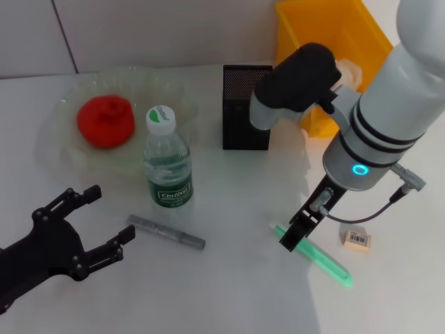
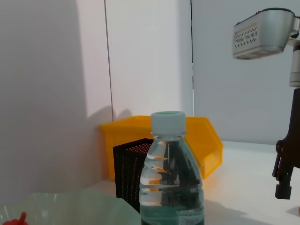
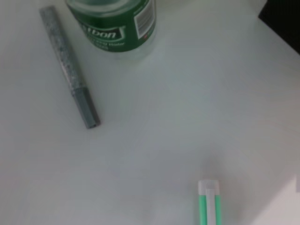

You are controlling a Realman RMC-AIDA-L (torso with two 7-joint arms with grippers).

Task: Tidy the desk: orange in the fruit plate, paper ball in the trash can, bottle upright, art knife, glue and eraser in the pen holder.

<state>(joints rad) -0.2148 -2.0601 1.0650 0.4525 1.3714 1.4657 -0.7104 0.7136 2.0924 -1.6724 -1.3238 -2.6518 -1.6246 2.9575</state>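
Right pincer over art knife.

Uneven light is falling on the desk in the head view, leaving the lower middle almost featureless. The right arm is casting a soft shadow at lower right. In the left wrist view, a dark shadow is falling across the wall at left. The right wrist view is looking soft, perhaps slightly out of focus, around the bottle.

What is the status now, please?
Right gripper low over translucent green art knife, grip unclear. Left gripper open, idle near grey metallic glue stick. Clear plastic bottle upright. Nothing blocking.
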